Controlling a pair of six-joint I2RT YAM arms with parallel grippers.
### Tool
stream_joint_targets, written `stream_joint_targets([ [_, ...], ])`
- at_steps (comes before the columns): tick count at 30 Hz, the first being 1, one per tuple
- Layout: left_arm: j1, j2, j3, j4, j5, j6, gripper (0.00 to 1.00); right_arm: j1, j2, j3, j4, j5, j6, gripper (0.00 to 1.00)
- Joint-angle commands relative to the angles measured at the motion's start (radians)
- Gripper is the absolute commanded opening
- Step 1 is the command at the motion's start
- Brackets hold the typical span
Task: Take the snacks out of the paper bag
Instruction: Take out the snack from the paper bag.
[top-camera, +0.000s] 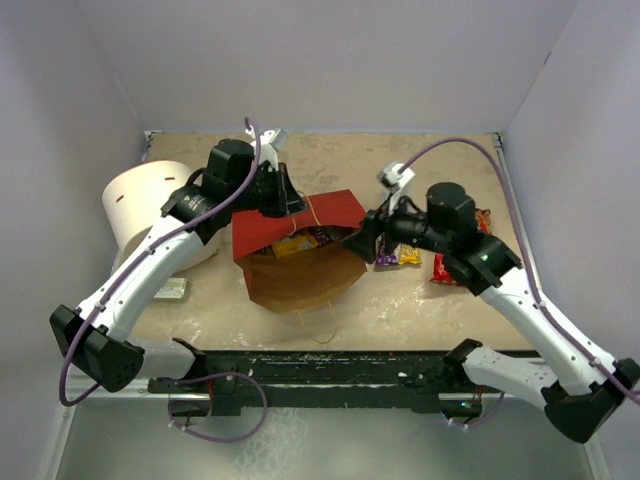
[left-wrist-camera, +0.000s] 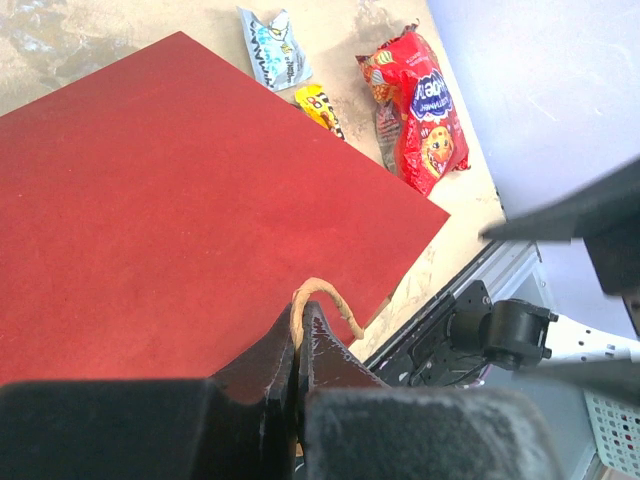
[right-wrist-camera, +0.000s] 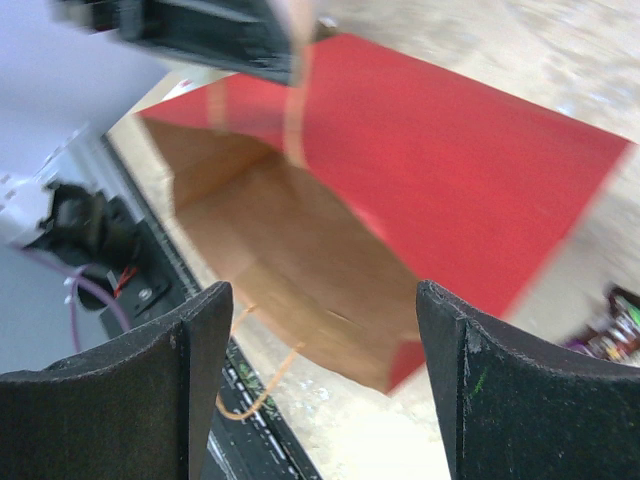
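Snacks (top-camera: 305, 241) left to pull: yellow and purple packs showing inside the paper bag (top-camera: 300, 282), at centre of the table (top-camera: 400, 300), just under the edge of the raised red panel. Others lie out on the table R of the bag, incl. red cookie bag (left-wrist-camera: 425, 110) and light-blue pack (left-wrist-camera: 272, 45). Handling, my est.: light, glossy film, slippery, crinkles under load, contents prob. crushable. I would pinch a pack at a crimped end seam, light force. Bag lies on its side, long axis approx. far-to-near, mouth toward the near edge. Packs inside seem to lie w/ long axis across the mouth; too small to confirm. Left gripper (left-wrist-camera: 298, 335): jaws together, clamped on string handle (left-wrist-camera: 335, 297), holding the mouth up. Right gripper (right-wrist-camera: 320, 380): jaws apart, nothing between, facing the brown interior.
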Motion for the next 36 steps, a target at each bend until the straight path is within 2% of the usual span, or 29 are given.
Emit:
stream_joint_targets([
  [1, 0.010, -0.009, 0.038, 0.042, 0.014, -0.010, 0.00, 0.203, 0.068, 0.054, 0.059, 0.051, -0.095, 0.76],
  [4, 0.013, -0.005, 0.049, 0.025, 0.011, -0.005, 0.00, 0.336, 0.113, 0.044, 0.100, 0.150, -0.112, 0.75],
  [10, 0.015, -0.012, 0.058, 0.011, 0.010, -0.013, 0.00, 0.492, 0.219, 0.020, 0.154, 0.328, -0.136, 0.73],
  [14, 0.014, -0.013, 0.063, 0.018, 0.013, -0.026, 0.00, 0.524, 0.233, -0.111, 0.313, 0.415, -0.157, 0.75],
  [18, 0.015, -0.017, 0.070, 0.013, 0.016, -0.035, 0.00, 0.525, 0.249, -0.235, 0.493, 0.450, -0.245, 0.74],
  [23, 0.015, -0.027, 0.064, 0.011, 0.018, -0.039, 0.00, 0.539, 0.291, -0.358, 0.708, 0.386, -0.537, 0.73],
  [26, 0.015, -0.027, 0.062, 0.005, 0.024, -0.034, 0.00, 0.542, 0.312, -0.391, 0.797, 0.397, -0.689, 0.72],
  [29, 0.015, -0.033, 0.060, -0.004, 0.027, -0.028, 0.00, 0.542, 0.376, -0.357, 0.787, 0.415, -0.847, 0.69],
  [33, 0.015, -0.047, 0.047, -0.001, 0.032, -0.023, 0.00, 0.525, 0.456, -0.303, 0.773, 0.396, -0.995, 0.59],
  [36, 0.015, -0.051, 0.044, 0.002, 0.046, -0.015, 0.00, 0.503, 0.521, -0.251, 0.737, 0.368, -1.092, 0.58],
])
